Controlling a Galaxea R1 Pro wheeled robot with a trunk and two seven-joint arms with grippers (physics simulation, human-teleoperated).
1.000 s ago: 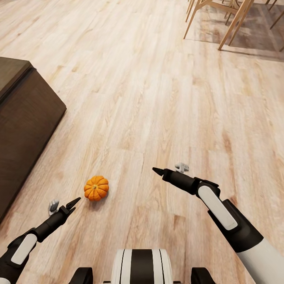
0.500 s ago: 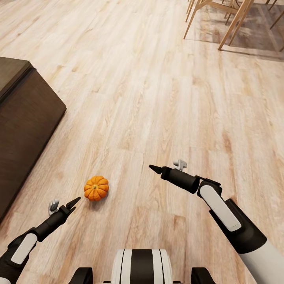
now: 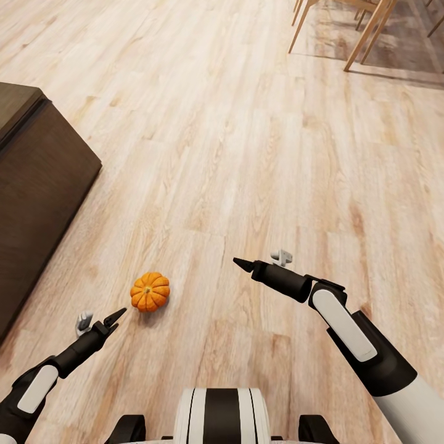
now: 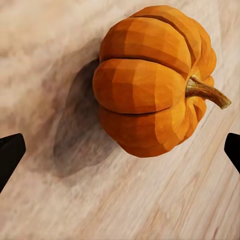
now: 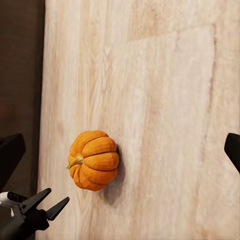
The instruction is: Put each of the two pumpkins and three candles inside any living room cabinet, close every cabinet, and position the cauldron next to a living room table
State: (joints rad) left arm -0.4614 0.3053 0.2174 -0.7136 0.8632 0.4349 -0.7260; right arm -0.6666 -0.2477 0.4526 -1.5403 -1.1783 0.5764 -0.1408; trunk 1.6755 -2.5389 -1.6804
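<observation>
The right gripper now sits a little farther left and farther out than a second ago, with its arm stretched forward. The whole head picture sits higher and a touch left, chairs and cabinet alike, so the camera has moved. Against the floor the pumpkin lies where it did.

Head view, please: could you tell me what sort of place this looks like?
Probably an open-plan home interior: light wood plank floor, a low dark-brown cabinet at the left, pale wooden chair legs farther off, and a small pumpkin on the floor.
</observation>
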